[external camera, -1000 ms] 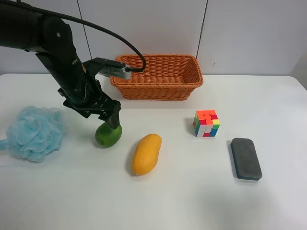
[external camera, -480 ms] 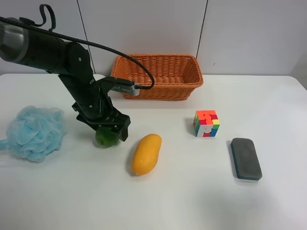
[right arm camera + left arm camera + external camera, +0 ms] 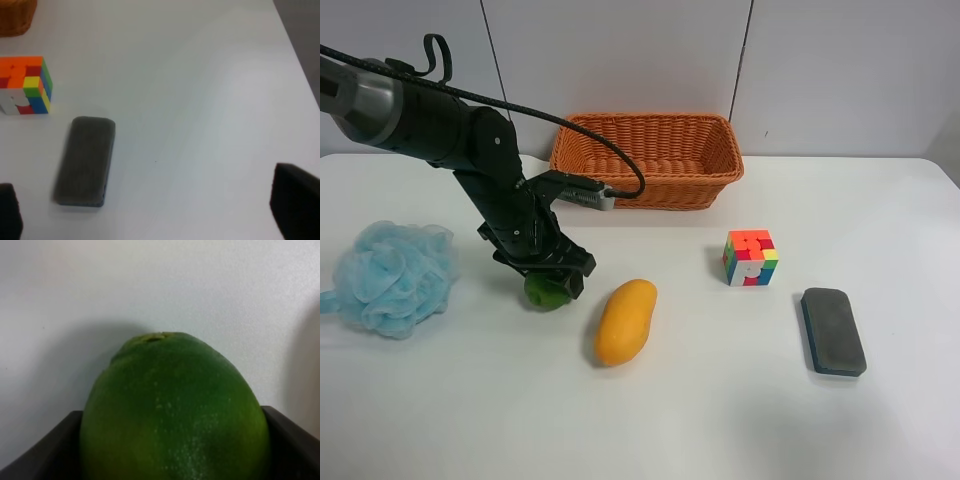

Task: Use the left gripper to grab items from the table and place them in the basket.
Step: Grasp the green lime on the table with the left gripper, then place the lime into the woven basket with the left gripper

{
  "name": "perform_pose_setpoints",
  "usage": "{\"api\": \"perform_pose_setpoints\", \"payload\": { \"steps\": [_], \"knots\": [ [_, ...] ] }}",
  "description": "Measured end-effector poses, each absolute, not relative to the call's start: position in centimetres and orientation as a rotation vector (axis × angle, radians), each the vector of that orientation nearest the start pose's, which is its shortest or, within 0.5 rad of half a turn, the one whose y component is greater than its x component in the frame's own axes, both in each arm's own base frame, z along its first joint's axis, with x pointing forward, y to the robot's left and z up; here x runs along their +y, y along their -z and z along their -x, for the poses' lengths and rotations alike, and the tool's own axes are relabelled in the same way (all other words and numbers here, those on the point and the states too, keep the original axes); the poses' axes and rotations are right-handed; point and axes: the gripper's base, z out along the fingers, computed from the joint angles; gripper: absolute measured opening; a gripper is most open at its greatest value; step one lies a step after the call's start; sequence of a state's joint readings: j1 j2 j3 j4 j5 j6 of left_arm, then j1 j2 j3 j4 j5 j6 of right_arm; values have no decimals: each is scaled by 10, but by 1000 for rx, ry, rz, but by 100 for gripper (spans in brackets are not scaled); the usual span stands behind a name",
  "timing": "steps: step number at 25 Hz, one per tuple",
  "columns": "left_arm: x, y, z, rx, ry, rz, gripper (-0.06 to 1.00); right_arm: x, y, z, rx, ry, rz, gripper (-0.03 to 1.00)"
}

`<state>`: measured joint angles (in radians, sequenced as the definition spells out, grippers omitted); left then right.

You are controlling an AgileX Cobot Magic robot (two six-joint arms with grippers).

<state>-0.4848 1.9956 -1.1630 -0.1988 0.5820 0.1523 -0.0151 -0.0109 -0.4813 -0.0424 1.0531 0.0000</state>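
My left gripper (image 3: 551, 279) is down on the white table (image 3: 720, 430), its black fingers (image 3: 42, 452) pressed against both sides of the green oval fruit (image 3: 546, 293). The fruit fills the left wrist view (image 3: 175, 410) and rests on the table. The yellow-orange mango (image 3: 625, 322) lies just beside it. The light-blue pouf (image 3: 392, 277) is on the fruit's other side. The puzzle cube (image 3: 750, 257) and the dark grey eraser (image 3: 833, 331) also show in the right wrist view, cube (image 3: 24, 85) and eraser (image 3: 85, 160). The wicker basket (image 3: 650, 192) stands at the back. My right gripper (image 3: 152, 212) is open and empty.
The left arm's black cable (image 3: 610, 150) loops over the basket's near corner. A pale panelled wall (image 3: 620, 50) rises behind the table's back edge.
My left gripper has come down from above the green fruit and now has its fingers around it. The fruit and the other items have stayed in place.
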Motion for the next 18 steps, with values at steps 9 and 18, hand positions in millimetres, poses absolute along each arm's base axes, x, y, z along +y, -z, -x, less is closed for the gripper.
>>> {"api": "perform_pose_setpoints", "payload": {
  "steps": [9, 18],
  "knots": [
    [-183, -123, -326, 2827, 245, -702, 63, -3, -273, 4, 2044, 60, -17, 99],
    [-188, -227, -344, 2496, 236, -737, 63, -3, -273, 4, 2044, 60, -17, 99]
  ]
}}
